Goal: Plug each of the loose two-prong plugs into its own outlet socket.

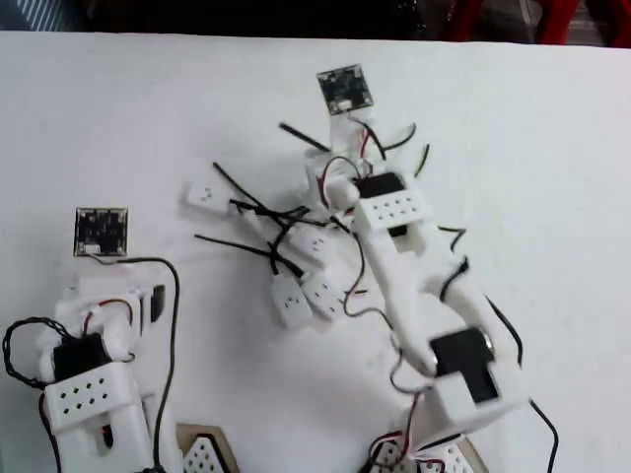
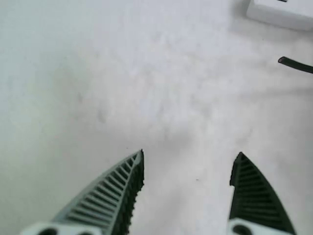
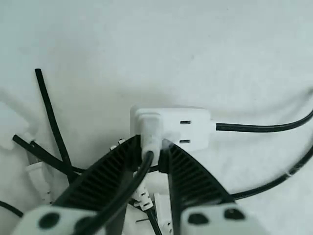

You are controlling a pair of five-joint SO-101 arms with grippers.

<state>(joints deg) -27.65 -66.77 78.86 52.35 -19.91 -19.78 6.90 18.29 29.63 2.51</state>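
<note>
My right gripper [image 3: 149, 144] is shut on a white two-prong plug [image 3: 148, 128] and its black cord. The plug sits against one socket of a white outlet block [image 3: 183, 122], whose second socket beside it shows two bare slots. In the high view this gripper [image 1: 330, 180] is at the far end of a cluster of white outlet blocks [image 1: 311, 243] and black cords near the table's middle. My left gripper [image 2: 188, 169] is open over bare table, with nothing between its fingers. It sits at the near left of the table [image 1: 104, 286].
More white plugs and outlet pieces lie loose: one at the left of the cluster [image 1: 207, 195], two nearer the front [image 1: 288, 299]. An outlet's corner [image 2: 281, 12] and a black cord end [image 2: 296, 63] lie beyond the left gripper. Black cords [image 3: 49, 117] cross beside the right gripper.
</note>
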